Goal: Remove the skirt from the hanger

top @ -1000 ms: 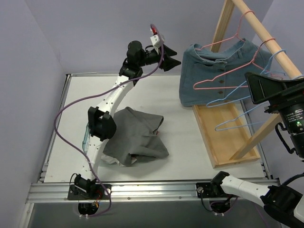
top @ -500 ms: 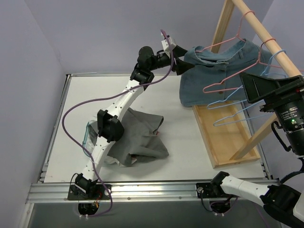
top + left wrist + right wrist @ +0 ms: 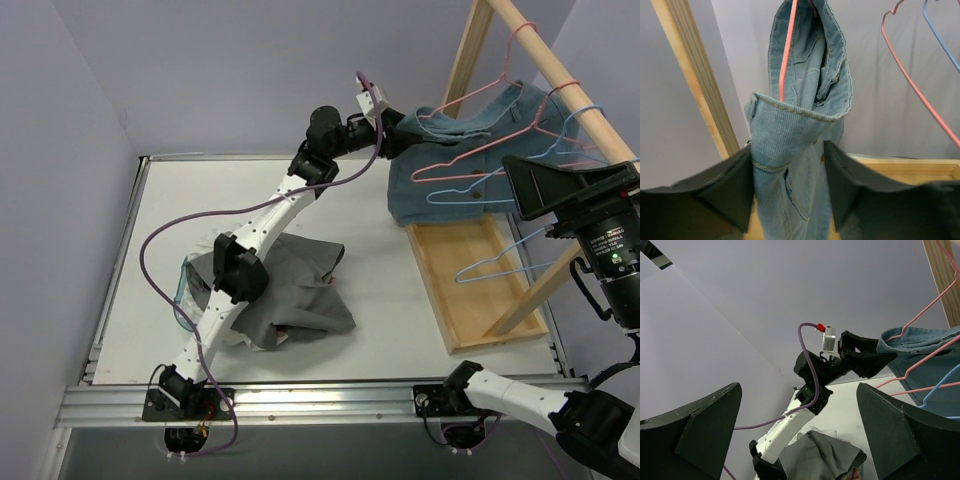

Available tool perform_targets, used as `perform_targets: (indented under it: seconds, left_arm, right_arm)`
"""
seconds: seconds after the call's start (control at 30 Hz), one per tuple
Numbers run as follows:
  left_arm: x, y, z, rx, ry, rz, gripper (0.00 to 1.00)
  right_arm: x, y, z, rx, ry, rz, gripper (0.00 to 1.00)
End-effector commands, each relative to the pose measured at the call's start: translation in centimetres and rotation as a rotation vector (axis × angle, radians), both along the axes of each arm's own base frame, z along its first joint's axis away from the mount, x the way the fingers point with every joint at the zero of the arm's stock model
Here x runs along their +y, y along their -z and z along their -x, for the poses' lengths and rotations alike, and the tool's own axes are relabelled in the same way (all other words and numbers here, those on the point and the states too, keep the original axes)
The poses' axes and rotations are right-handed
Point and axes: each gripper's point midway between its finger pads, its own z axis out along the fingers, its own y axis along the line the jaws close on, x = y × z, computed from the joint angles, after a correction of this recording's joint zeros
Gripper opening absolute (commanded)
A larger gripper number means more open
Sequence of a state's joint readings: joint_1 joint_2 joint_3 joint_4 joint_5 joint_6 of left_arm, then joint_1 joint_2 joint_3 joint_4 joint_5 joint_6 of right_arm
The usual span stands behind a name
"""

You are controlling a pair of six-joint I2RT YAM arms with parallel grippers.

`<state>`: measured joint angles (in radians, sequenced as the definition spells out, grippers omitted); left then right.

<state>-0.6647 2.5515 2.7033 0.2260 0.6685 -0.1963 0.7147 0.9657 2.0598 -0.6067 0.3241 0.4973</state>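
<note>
The light-blue denim skirt [image 3: 807,60], on its pink wire hanger [image 3: 786,55], sat between the left gripper [image 3: 787,150]'s parted fingers, touching both; whether they clamped it could not be told.

**Top external view:** soft, even overhead light is recorded. The white desk [image 3: 160,250] is rendered bright, and only a faint shadow is cast beside the grey cloth [image 3: 300,290].

**Left wrist view:** the skirt [image 3: 790,150] is rendered sharply, while the left pincer [image 3: 787,170] is underexposed and blurred.

**Right wrist view:** the right pincer [image 3: 797,390] is likewise shown dark but sharp-edged.
</note>
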Motion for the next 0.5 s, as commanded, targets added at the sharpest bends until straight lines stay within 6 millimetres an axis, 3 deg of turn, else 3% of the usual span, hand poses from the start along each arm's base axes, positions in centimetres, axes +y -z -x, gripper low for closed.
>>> perform_targets:
  seconds: [0.0, 0.2, 0.33, 0.47]
  left_arm:
    - [-1.9, -2.8, 2.5, -0.068, -0.036, 0.030, 0.53]
    - [-4.2, -3.3, 4.9, -0.097, -0.038, 0.022, 0.37]
    - [-4.5, -3.8, 6.5, -0.071, 0.002, 0.021, 0.03]
    - [-4.0, -5.5, 8.2, -0.048, 0.046, 0.027, 0.02]
  right_arm:
    - [-0.1, -1.3, 0.5, -0.047, -0.011, -0.038, 0.95]
    - [-0.3, -1.4, 0.6, -0.049, -0.008, -0.040, 0.95]
    - [-0.5, -1.2, 0.6, -0.043, 0.002, -0.036, 0.94]
    - [-0.8, -1.0, 0.7, -0.045, 0.006, -0.037, 0.95]
